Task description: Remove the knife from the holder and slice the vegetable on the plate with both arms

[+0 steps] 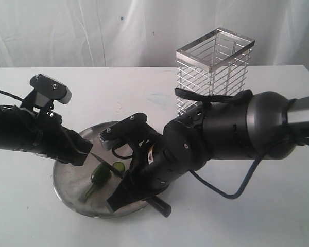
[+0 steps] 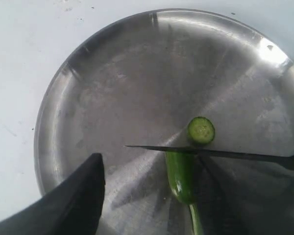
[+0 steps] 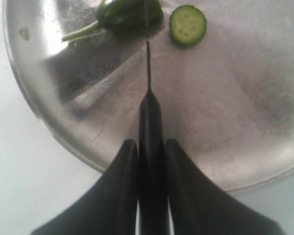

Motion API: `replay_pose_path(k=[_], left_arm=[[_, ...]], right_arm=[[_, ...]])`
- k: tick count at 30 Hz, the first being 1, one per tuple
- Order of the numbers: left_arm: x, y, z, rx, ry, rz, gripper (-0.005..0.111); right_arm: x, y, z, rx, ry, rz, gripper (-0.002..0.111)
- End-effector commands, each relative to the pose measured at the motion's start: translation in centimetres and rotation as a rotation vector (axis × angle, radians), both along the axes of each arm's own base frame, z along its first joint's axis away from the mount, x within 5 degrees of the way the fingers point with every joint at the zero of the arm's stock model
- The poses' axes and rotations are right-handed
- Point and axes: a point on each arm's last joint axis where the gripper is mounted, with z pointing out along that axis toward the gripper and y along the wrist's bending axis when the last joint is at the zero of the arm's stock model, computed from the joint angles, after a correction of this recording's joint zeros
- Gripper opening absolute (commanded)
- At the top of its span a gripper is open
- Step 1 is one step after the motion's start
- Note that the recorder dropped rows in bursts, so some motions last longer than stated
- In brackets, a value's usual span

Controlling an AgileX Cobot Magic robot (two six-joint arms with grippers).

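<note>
Fingers (image 3: 118, 196) of the right gripper (image 3: 151, 145) clamp the knife (image 3: 150, 117) by its handle; the left gripper (image 1: 81, 155) stands spread at the plate (image 1: 67, 193) rim, holding nothing. White table (image 1: 257, 216), white draped cloth (image 1: 92, 31) behind, wire holder (image 1: 212, 72) at the back. The right arm (image 1: 221, 128) hides part of the holder's foot and of the plate; both left fingers show up close. The blade runs from near right to far left, crosswise over the cut end of the vegetable (image 2: 180, 176), a cut slice (image 2: 201, 130) just beside; the pepper's stem points to the plate's near rim.
</note>
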Motion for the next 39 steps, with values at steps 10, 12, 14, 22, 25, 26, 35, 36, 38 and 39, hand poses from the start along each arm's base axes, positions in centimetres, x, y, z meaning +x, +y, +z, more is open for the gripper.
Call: replay_pose_path(k=[10, 12, 14, 22, 25, 26, 35, 36, 38, 39], left_arm=[[0.4, -1.0, 1.1, -0.151, 0.052, 0.019, 0.002], [0.6, -1.2, 0.8, -0.158, 0.067, 0.010, 0.002], [0.9, -1.5, 0.6, -0.180, 0.092, -0.001, 0.002], [2.1, -1.8, 0.2, -0.187, 0.105, 0.011, 0.002], [2.0, -1.9, 0.2, -0.195, 0.112, 0.003, 0.002], [2.0, -1.9, 0.1, -0.195, 0.117, 0.002, 0.002], [2.3, -2.2, -2.2, -0.190, 0.203, -0.007, 0.002], [2.3, -2.2, -2.2, -0.190, 0.203, -0.007, 0.002], [2.3, -2.2, -2.3, -0.189, 0.205, -0.007, 0.002], [2.3, -2.2, -2.3, -0.188, 0.207, -0.006, 0.002]], right_arm=[[0.2, -0.1, 0.1, -0.007, -0.005, 0.007, 0.003], [0.2, -0.1, 0.1, -0.011, -0.001, 0.007, 0.003], [0.1, -0.2, 0.1, -0.014, 0.002, 0.008, 0.003], [0.1, -0.2, 0.1, -0.015, 0.003, 0.008, 0.003], [0.1, -0.2, 0.1, -0.015, 0.003, 0.008, 0.003], [0.1, -0.2, 0.1, -0.015, 0.004, 0.008, 0.003], [0.1, -0.2, 0.1, -0.017, 0.005, 0.009, 0.003], [0.1, -0.2, 0.1, -0.017, 0.005, 0.009, 0.003], [0.1, -0.2, 0.1, -0.017, 0.005, 0.009, 0.003], [0.1, -0.2, 0.1, -0.017, 0.005, 0.009, 0.003]])
